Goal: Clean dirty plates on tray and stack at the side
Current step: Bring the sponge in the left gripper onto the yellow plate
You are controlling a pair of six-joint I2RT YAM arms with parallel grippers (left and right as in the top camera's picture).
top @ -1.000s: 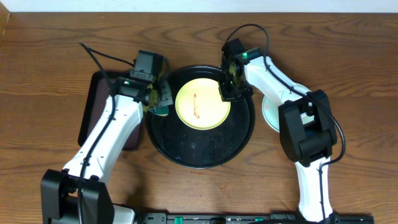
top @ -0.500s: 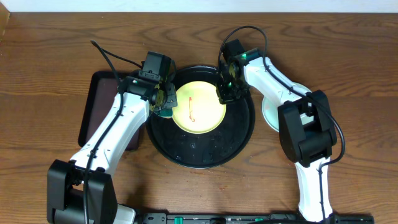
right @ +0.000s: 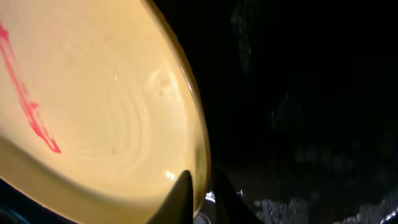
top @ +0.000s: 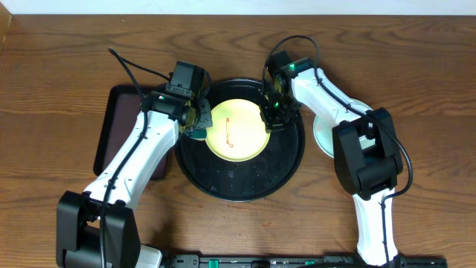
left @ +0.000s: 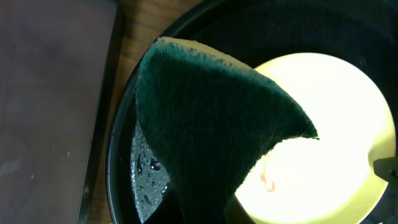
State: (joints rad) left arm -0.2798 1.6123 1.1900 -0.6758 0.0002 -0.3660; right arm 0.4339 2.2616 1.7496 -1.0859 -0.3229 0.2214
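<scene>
One yellow plate, marked with a red streak, lies on the black tray with the scrubbing step in hand: the right jaws appear to pinch its right rim to steady it, while the left jaws, clamped on a green sponge, hover at its left edge. The next move likely calls for pressing the sponge onto the streak and wiping. Room is tight between the two arms, the tray's raised rim just beside the sponge; a pale plate rests on the worktop to the right
</scene>
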